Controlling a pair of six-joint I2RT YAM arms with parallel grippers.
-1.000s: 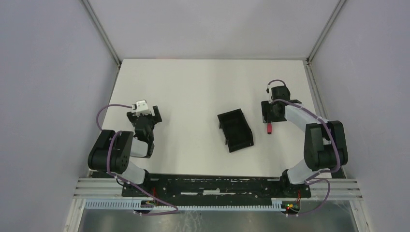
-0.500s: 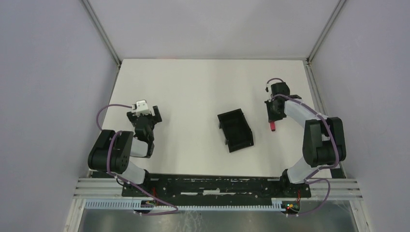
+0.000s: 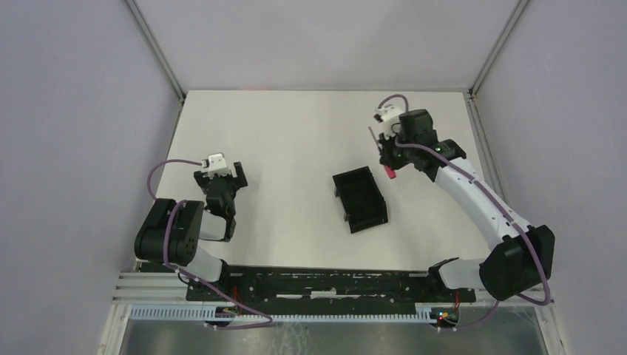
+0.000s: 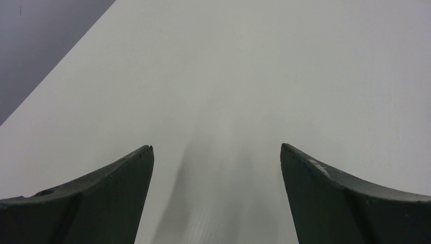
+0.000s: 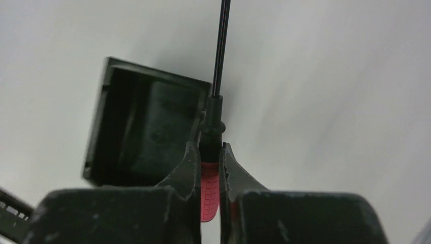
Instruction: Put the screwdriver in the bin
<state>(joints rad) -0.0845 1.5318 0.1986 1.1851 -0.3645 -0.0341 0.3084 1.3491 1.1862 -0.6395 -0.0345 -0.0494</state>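
My right gripper (image 5: 208, 147) is shut on the screwdriver (image 5: 210, 187), clamping its red handle, and the thin dark shaft points away from the wrist. In the top view the right gripper (image 3: 386, 157) holds the screwdriver (image 3: 387, 172) in the air, up and to the right of the bin (image 3: 360, 199). The bin (image 5: 142, 127) is a small black tray with low walls, seen below and left of the held tool. My left gripper (image 4: 216, 150) is open over bare table, and it sits at the left (image 3: 219, 180).
The white table (image 3: 296, 133) is enclosed by grey walls on three sides. The arm bases and a black rail (image 3: 325, 285) line the near edge. Bare surface surrounds the bin on all sides.
My right gripper closed on the screwdriver, lifted it off the table and swung it up and left toward the bin. The left arm has stayed still.
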